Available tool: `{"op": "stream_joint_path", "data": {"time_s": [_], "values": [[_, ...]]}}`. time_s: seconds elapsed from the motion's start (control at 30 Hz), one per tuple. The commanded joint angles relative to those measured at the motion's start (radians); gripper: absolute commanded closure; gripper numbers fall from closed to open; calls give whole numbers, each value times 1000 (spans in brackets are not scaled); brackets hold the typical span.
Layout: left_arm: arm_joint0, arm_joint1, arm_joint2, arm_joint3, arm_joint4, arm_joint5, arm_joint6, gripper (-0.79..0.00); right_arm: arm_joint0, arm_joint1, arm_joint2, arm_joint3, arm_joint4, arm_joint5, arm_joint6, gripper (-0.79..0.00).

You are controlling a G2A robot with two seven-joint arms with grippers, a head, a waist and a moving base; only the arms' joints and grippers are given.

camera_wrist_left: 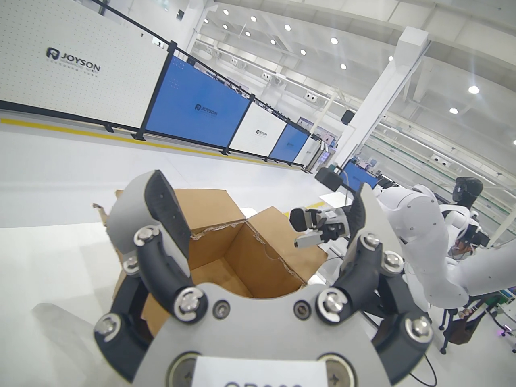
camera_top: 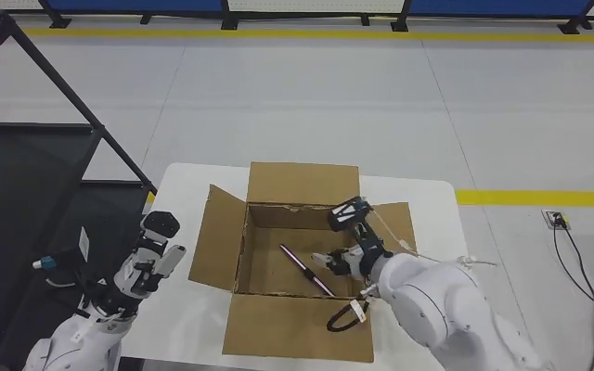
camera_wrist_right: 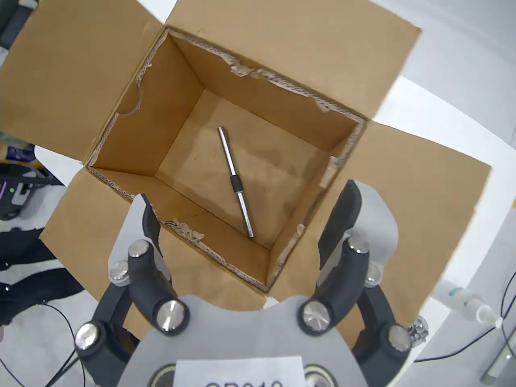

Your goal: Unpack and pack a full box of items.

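Rod (camera_top: 302,267) in open box (camera_top: 302,181), floor partly behind right end effector (camera_top: 332,262)

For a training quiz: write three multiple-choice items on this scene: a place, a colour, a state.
1. The metal rod lies: A on the box floor; B on the table; C on a flap.
2. The band round its middle is: A red; B black; C yellow.
3. The right gripper is: A shut on the rod; B shut empty; C open.
Key: 1 A, it lies inside the box walls; 2 B, dark against bright metal; 3 C, its jaws stand wide apart.
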Motion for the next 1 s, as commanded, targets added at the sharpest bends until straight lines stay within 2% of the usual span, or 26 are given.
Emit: {"op": "stream_joint_path", "data": {"time_s": [0.0,0.17,0.3,0.43,0.47,0.5,0.53,0.6,0.67,0.97], "values": [[17,1,-21,3,-3,-3,15,-785,94,-28,-98,91,5,15,8,-785],[59,3,-78,15,-20,-17,54,-785,261,-115,-291,318,60,33,16,-785],[83,5,-112,22,-40,-33,74,-785,340,-188,-411,500,100,26,11,-785],[91,8,-127,30,-59,-47,72,-785,388,-255,-480,684,155,0,-4,-785],[91,9,-128,33,-63,-49,69,-785,397,-270,-489,727,171,-10,-9,-739],[90,9,-128,35,-67,-50,67,-785,407,-284,-503,770,167,-12,-12,-631],[88,10,-128,38,-70,-51,64,-785,415,-298,-514,806,169,-17,-13,-585],[84,12,-126,43,-77,-53,55,-785,431,-321,-525,879,177,-27,-13,-388],[79,14,-122,48,-83,-56,47,-785,440,-341,-527,943,196,-38,-16,-351],[61,21,-115,65,-98,-55,23,-785,447,-402,-525,1129,244,-91,-44,-323]]}}
